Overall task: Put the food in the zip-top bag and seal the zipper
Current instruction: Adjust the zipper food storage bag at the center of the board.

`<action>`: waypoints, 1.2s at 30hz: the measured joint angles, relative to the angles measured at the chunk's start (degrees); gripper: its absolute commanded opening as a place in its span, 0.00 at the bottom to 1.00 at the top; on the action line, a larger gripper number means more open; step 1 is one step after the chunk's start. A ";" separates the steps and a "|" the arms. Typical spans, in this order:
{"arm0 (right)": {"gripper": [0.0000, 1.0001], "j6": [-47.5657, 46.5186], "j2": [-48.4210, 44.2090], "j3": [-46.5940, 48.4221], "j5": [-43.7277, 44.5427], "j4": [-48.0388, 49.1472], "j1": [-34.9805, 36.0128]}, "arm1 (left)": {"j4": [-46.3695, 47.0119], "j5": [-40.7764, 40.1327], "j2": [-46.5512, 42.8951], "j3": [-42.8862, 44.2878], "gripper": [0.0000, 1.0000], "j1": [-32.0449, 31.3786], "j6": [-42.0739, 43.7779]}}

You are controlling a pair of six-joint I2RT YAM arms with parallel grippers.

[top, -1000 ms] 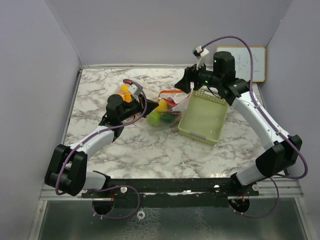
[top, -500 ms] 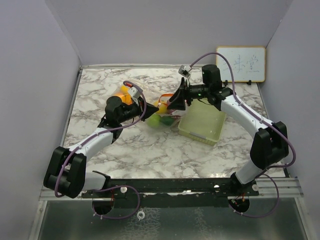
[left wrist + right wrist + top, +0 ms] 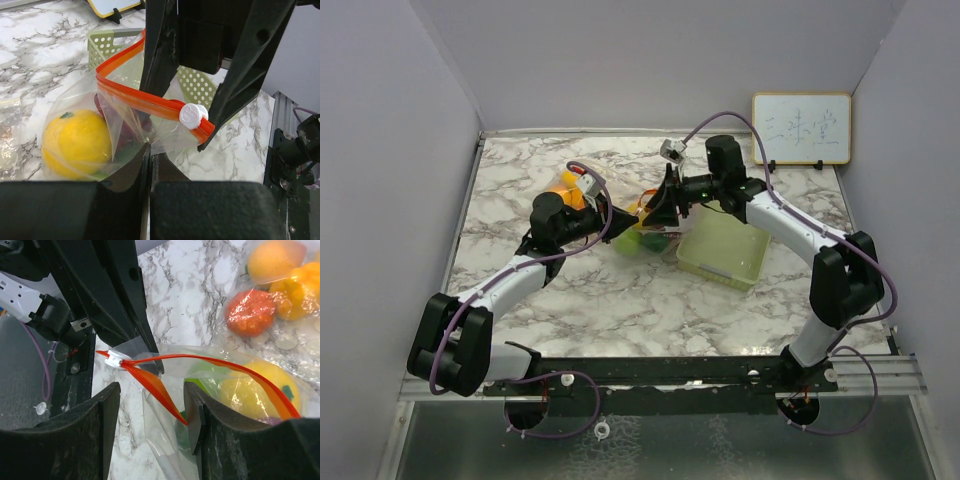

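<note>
Pinching the clear bag (image 3: 125, 125) just left of the green basket (image 3: 725, 245), the left claw (image 3: 150, 151) is shut tight on its plastic. The right claw (image 3: 151, 390) stands part open astride the orange zipper (image 3: 140, 98) beside the white slider (image 3: 193, 116), gripping nothing. A yellow fruit (image 3: 77, 142) sits inside the bag, and more toy food (image 3: 250, 312) lies farther left of the basket.

Two pincers: left pincer (image 3: 150, 152), right pincer (image 3: 152, 390). Two zip-top bags (image 3: 125, 125), one white slider (image 3: 193, 116), one basket (image 3: 725, 245), one whiteboard (image 3: 801, 128). Three foods outside the held bag: orange fruit (image 3: 270, 260), yellow piece (image 3: 298, 287), red piece (image 3: 250, 312). Inside it, one yellow fruit (image 3: 77, 142) shows clearly.
</note>
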 measured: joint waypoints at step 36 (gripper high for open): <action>0.02 -1.73 -1.55 6.88 10.54 -11.82 2.32 | -6.67 0.26 2.51 11.34 0.23 0.81 7.21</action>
